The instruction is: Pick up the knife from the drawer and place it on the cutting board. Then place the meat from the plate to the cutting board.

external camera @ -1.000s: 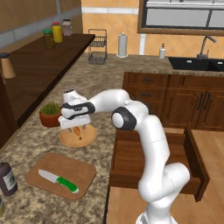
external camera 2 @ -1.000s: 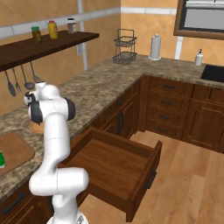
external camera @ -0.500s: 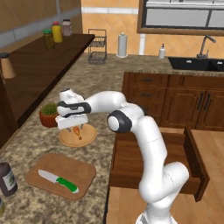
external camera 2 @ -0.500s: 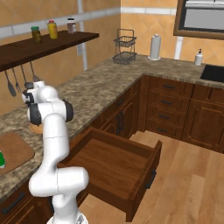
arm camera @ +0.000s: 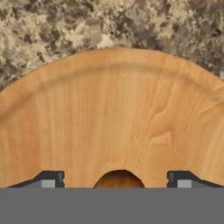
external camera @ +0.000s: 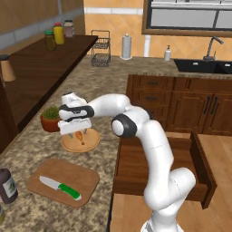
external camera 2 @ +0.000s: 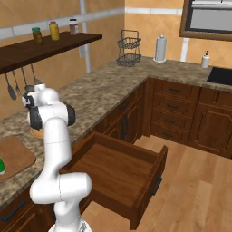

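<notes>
Hand view gives me the hand (arm camera: pixel 114 180) spread over the plate (arm camera: pixel 109 109) — meat (arm camera: pixel 119 179) between its fingertips, untouched.

From the hand view I see only a sliver of the meat (arm camera: pixel 118 180), its rounded top cut off at the bottom between the tool (arm camera: pixel 116 179) fingertips. The plate (arm camera: pixel 113 118) runs off both sides there. In the left base view the hand covers the plate's (external camera: pixel 90 144) far rim and the meat's (external camera: pixel 80 137) upper end. In the right base view the cutting board (external camera 2: pixel 16 156) is cropped at the left edge, and the arm hides most of the plate (external camera 2: pixel 37 132).
</notes>
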Available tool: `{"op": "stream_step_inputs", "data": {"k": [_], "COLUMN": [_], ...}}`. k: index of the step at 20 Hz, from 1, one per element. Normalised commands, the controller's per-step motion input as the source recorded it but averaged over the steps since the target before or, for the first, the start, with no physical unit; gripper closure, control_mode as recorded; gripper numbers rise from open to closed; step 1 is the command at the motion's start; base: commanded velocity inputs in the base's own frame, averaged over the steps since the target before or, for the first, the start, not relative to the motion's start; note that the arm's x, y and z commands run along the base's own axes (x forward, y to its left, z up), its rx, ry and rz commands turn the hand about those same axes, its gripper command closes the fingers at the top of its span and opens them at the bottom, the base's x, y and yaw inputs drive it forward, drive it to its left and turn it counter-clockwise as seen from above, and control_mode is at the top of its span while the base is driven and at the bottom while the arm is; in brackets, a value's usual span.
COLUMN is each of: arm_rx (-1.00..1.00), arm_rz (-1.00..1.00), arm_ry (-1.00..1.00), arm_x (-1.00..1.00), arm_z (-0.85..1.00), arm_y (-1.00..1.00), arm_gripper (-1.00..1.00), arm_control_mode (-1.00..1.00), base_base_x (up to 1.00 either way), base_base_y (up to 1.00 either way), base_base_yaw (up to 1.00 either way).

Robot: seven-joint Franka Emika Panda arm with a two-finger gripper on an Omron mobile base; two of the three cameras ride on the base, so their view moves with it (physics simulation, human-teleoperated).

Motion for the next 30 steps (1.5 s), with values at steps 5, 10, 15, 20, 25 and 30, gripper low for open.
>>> {"op": "stream_step_inputs", "data": {"k": [5,10,15,20,25,30], "arm_rx": [0.00,0.00,0.00,0.00,0.00,0.00], "arm_rz": [0.00,0.00,0.00,0.00,0.00,0.00], "arm_ry": [-0.03,-0.05,0.00,0.00,-0.03,-0.08], "arm_x": [-0.69,-0.33,0.06,0.02,0.00,0.00], "arm_z": [-0.17,-0.04,0.00,-0.03,-0.05,0.00], "arm_y": [0.00,-0.09,-0.30,-0.07,0.00,0.01], "arm_gripper": [-1.00,-1.00,-1.00,-1.00,1.00,1.00], "arm_control_mode": [-1.00,-1.00,-1.00,-1.00,-1.00,-1.00], "base_base_x": [0.00,0.00,0.00,0.00,0.00,0.00], "base_base_y": [0.00,0.00,0.00,0.00,0.00,0.00], "base_base_yaw": [0.00,0.00,0.00,0.00,0.00,0.00]}}
